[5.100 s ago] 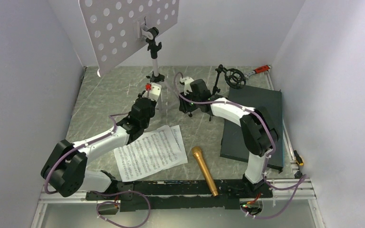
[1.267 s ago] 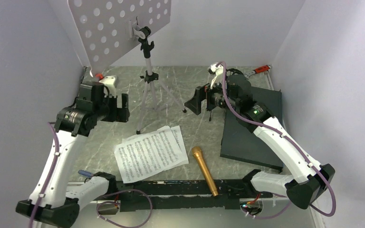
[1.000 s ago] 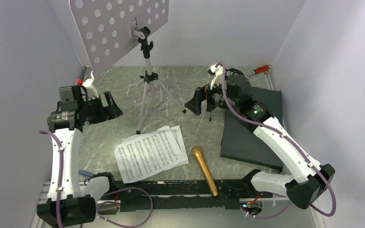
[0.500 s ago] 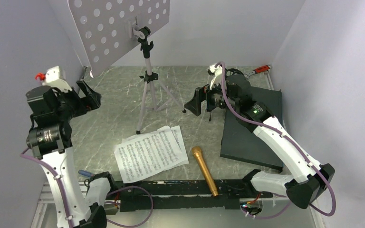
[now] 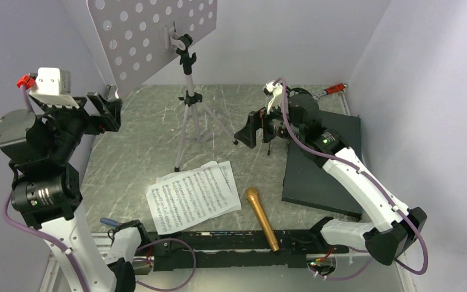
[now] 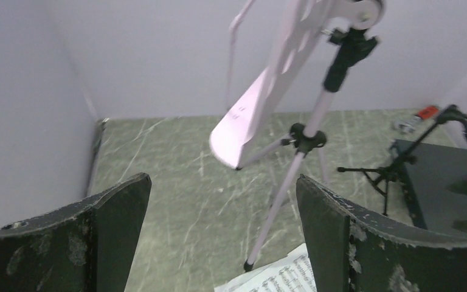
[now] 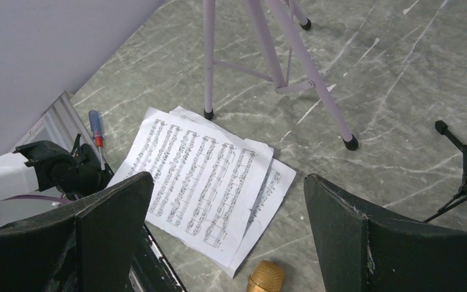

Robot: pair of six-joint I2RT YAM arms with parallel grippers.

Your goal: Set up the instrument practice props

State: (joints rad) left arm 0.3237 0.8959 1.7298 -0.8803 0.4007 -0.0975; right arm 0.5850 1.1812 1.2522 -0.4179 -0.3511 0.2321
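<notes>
Lifted higher than before, left gripper (image 5: 112, 114) hangs spread and empty, left of the upright music stand (image 5: 190, 79); right gripper (image 5: 247, 131), also spread and empty, hovers behind the music sheets (image 5: 191, 194) lying on the desk (image 5: 140, 146).

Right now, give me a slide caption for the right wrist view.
Open right gripper hovers over two overlapping music sheets, with gold microphone and lilac music stand nearby.

Lilac music stand (image 5: 158, 36) upright, two overlapping music sheets (image 5: 191, 196) and gold microphone (image 5: 261, 219) flat nearby, black mic stand (image 6: 401, 165) standing.
</notes>
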